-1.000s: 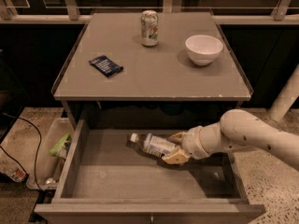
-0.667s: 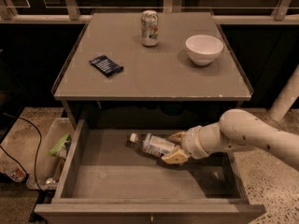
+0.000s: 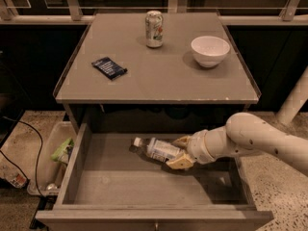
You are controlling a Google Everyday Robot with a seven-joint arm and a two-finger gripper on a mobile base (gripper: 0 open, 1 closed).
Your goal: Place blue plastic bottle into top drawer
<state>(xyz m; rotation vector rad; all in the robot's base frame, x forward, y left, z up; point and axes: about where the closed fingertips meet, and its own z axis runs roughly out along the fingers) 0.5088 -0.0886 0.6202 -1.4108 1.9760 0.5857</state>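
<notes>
In the camera view, our tan two-finger claw (image 3: 177, 151) is opening around the base end of the small clear blue plastic bottle (image 3: 156, 148). The bottle's cap points away from the claw, low inside the wide grey top drawer (image 3: 125, 186). If we release it before it rests flat, the round bottle may roll.

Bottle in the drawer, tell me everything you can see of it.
The bottle is small, clear pale plastic with a white cap and a whitish-blue label. It lies on its side inside the open top drawer, cap toward the left. The pincer, reaching in from the right, is opening around its base end.
</notes>
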